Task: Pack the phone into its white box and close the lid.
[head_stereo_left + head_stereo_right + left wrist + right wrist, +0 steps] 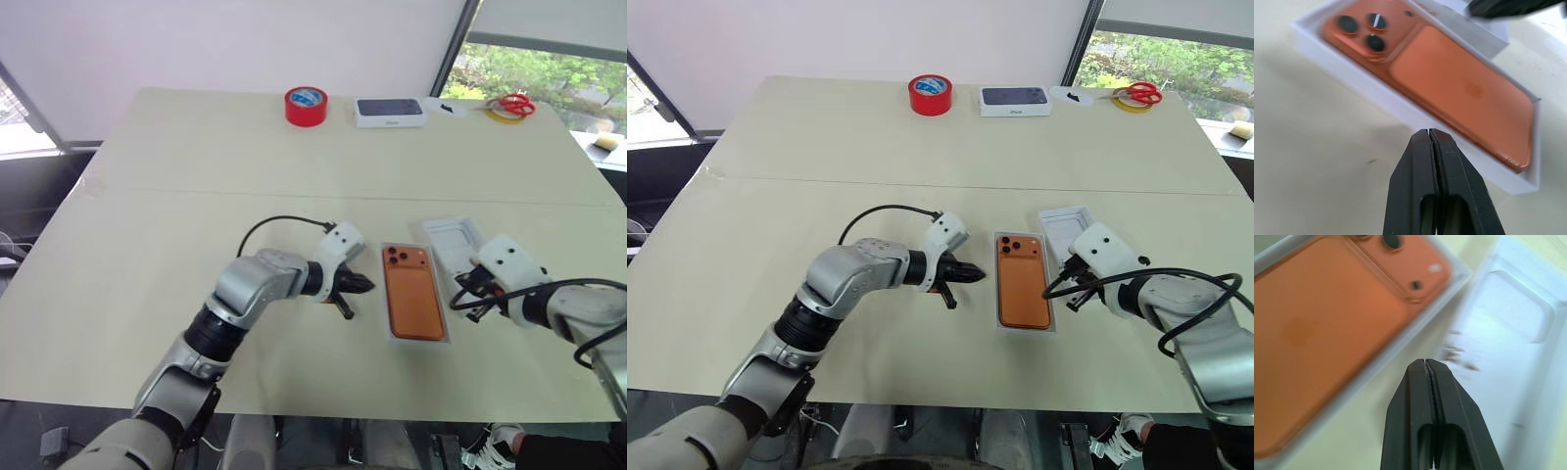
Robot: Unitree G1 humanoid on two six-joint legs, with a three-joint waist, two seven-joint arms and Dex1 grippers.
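While the phone (413, 293) already lay in the white box (389, 328), back side up with its camera lenses toward the far edge of the desk (176, 176), both arms stood beside it with nothing in hand. On the left, the left gripper (355, 286) pointed toward the box from just beside its long edge, and its jaws were pressed together on nothing. I judge it was placed there to steady or push the box, but contact was not seen. In the middle, the phone seemed to sit flat in the recess, so the packing step looked done. To the right of the box lay its white lid (453, 240), open side up, partly covered by the right arm. The right gripper (466, 294) hung by the lid, to the right of the box, jaws also pressed together and empty. Far behind stood a red tape roll (306, 106), a white box with a dark phone picture (390, 112) and red scissors (514, 104). The lid was still off the box, so closing was not yet done.
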